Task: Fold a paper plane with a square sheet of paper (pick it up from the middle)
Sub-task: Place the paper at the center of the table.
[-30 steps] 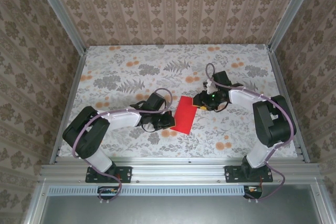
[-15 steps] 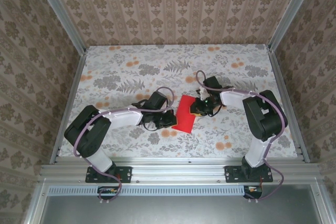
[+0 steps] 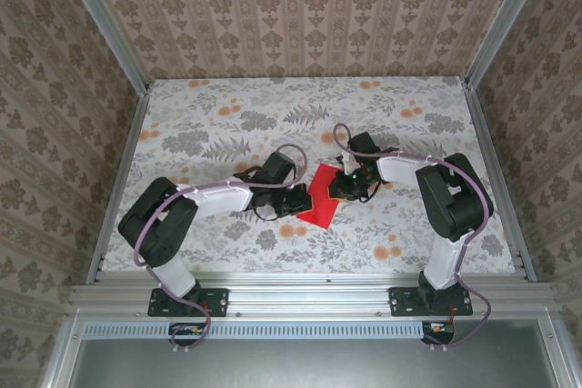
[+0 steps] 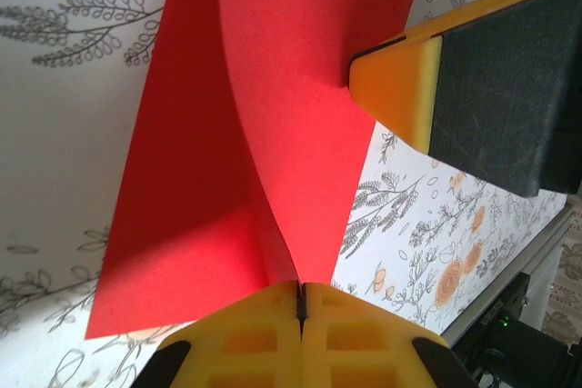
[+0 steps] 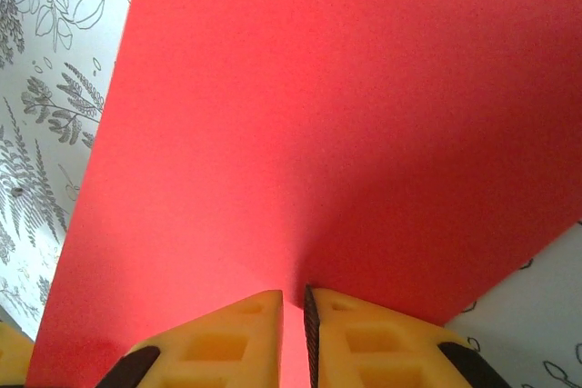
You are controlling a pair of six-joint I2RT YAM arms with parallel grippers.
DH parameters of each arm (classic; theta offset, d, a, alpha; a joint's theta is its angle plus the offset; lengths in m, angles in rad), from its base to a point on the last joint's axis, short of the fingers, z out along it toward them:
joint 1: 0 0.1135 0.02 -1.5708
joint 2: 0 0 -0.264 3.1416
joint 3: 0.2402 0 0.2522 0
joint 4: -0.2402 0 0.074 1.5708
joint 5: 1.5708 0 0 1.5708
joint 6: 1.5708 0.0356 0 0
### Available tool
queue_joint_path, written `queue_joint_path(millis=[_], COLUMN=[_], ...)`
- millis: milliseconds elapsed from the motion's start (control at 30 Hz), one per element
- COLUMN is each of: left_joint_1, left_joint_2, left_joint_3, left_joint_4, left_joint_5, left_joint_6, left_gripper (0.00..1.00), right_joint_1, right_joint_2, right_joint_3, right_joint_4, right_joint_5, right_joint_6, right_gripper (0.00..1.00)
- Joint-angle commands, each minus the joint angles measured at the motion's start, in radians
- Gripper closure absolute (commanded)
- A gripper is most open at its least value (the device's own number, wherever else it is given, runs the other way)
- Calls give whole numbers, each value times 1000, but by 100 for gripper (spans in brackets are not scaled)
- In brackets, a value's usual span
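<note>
Newly closed in, my right claw (image 5: 293, 302) is over the red square paper sheet (image 5: 364, 134) my left claw (image 4: 300, 293) holds. Folding the left edge over seems best.

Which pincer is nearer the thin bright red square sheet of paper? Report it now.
Left, narrowly. The left pincer is shut on one edge of the red paper sheet; the right pincer straddles the opposite side, fingers a slit apart.
</note>
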Motion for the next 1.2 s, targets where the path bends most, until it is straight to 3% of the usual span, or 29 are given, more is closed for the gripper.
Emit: queue_joint_path(millis=[0, 1167], left_joint_1=[-12, -15], left_joint_2=[30, 212], left_joint_3=[36, 199], left_joint_4=[-5, 37], left_joint_5=[22, 50], left_joint_6=[-4, 6], left_gripper=[98, 98], right_joint_1=[4, 4], right_joint_2=[22, 44], right_joint_3=[13, 6], right_joint_4=[-45, -3], right_joint_5=[35, -67], right_joint_6=[-31, -10], right_gripper=[82, 88])
